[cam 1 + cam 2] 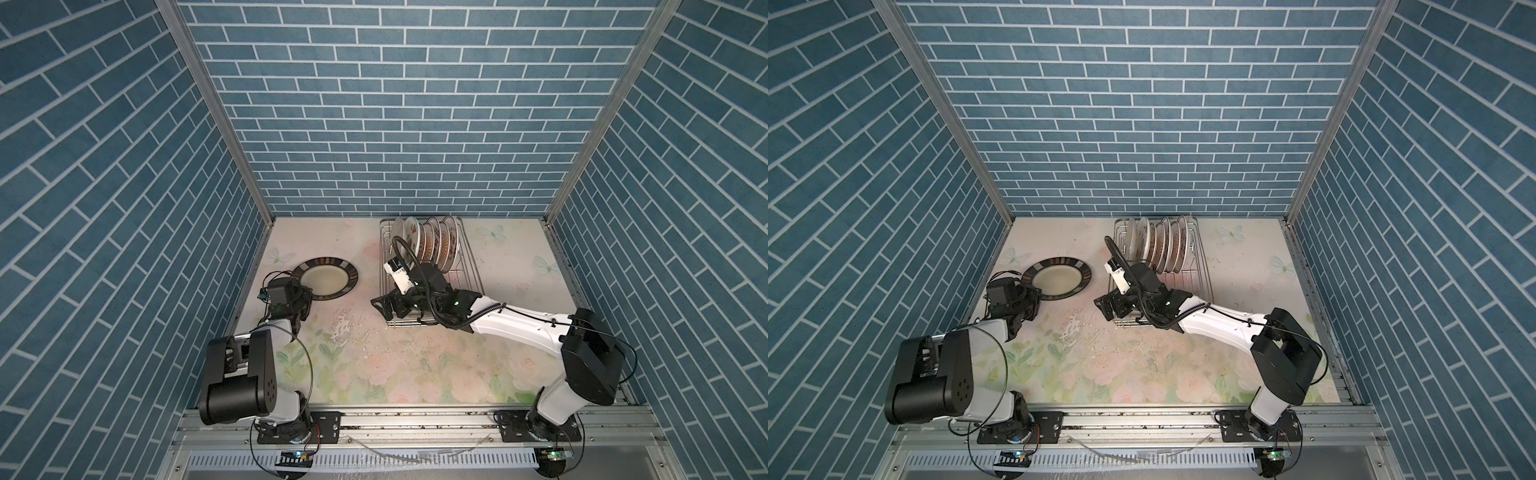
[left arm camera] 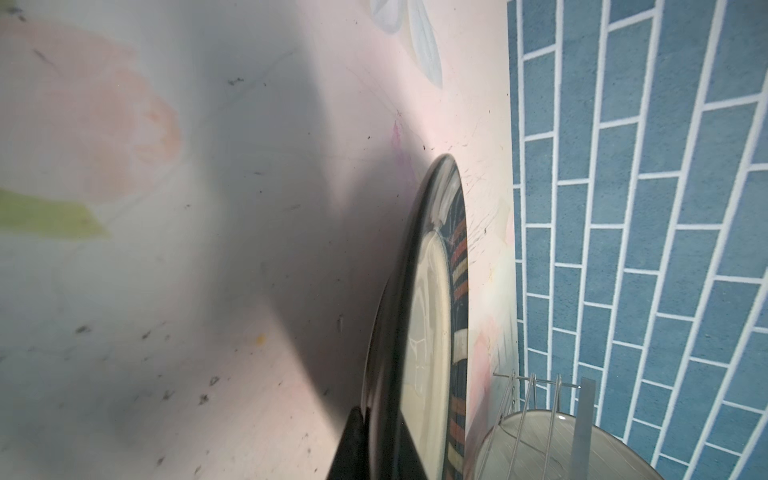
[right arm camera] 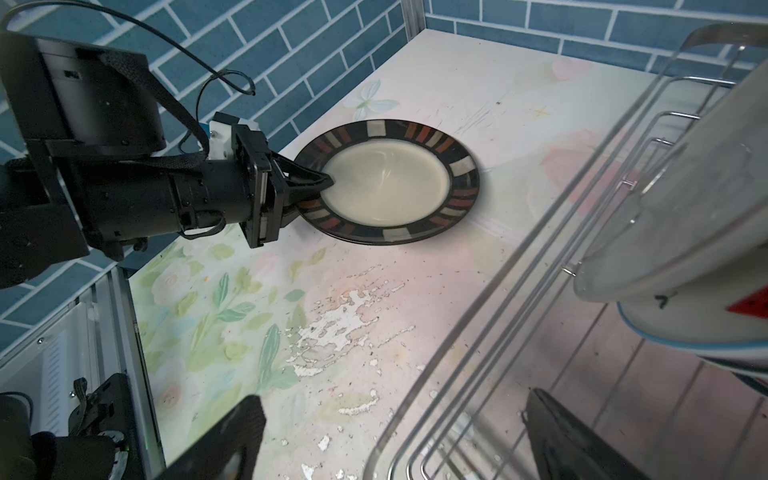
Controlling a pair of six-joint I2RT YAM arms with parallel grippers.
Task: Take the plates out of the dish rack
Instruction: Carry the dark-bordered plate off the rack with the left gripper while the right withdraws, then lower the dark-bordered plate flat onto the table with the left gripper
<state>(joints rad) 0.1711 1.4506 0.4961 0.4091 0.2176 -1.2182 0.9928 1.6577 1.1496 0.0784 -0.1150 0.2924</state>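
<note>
Pinching the dark plate (image 3: 386, 183) by its rim, my left gripper (image 3: 324, 185) clamped tight, mid-left in both top views. I'd settle it flat on the table (image 3: 374, 311) before releasing. My right gripper (image 1: 384, 309) gapes wide at the rack's (image 1: 459, 280) lower end; other plates (image 1: 428, 245) stand upper-centre.

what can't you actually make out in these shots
- Racked plates: both top views, overlapping each other; count and patterns unclear.
- Left gripper on the dark-rimmed plate: top views, fingertips covered by its own wrist.
- Nearest racked plate: right wrist view, blurred and cut by the frame edge.
</note>
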